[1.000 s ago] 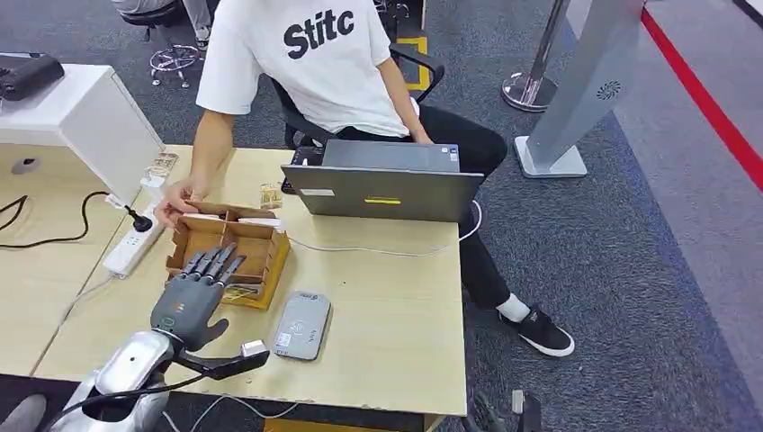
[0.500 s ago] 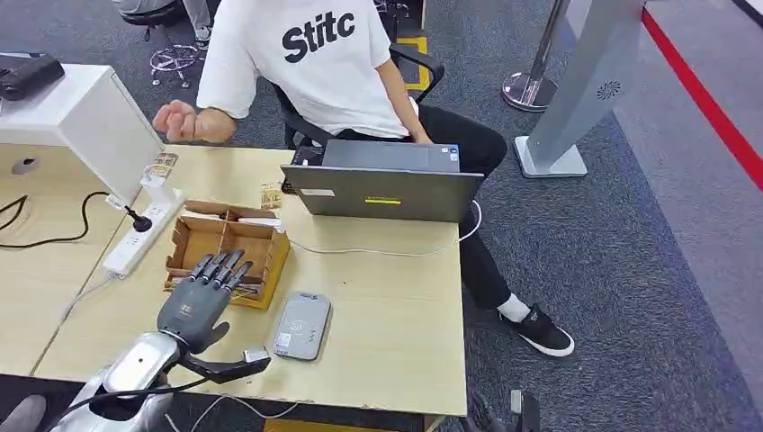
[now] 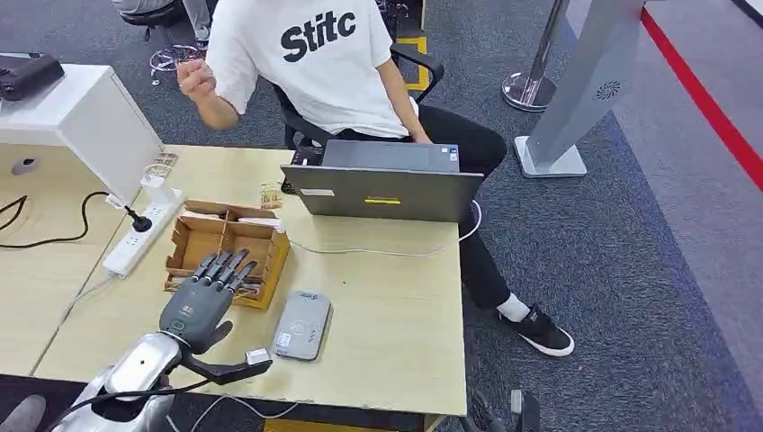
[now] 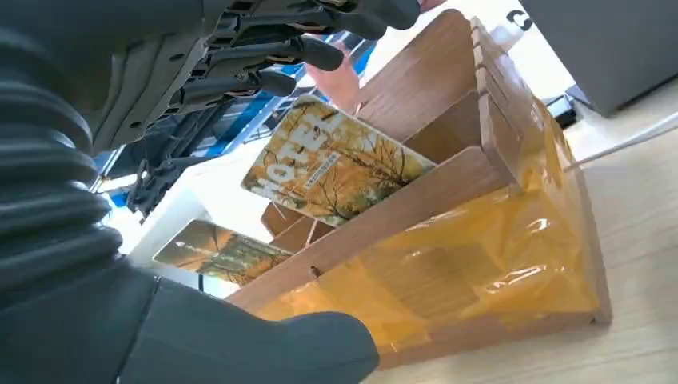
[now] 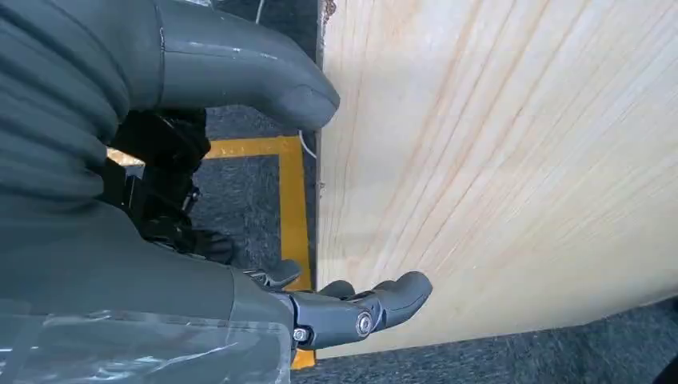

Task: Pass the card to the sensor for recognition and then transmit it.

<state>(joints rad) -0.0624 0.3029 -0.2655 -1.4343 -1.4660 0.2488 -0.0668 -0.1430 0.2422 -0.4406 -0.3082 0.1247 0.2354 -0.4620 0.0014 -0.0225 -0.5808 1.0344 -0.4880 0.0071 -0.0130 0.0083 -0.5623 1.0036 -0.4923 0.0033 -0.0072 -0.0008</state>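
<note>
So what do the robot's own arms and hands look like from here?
The left arm is silver with a black cable alongside. The left hand is dark grey, with a small mark on its back, darker fingers and a thick grey thumb. At each wrist sits a grey ribbed cover. The right hand is the same grey, with clear film over one part.

I counted two cards (image 4: 332,164) in one wooden box (image 3: 230,252), one grey sensor (image 3: 302,325), one laptop (image 3: 385,184), one power strip (image 3: 139,237), two people (image 3: 315,54).
</note>
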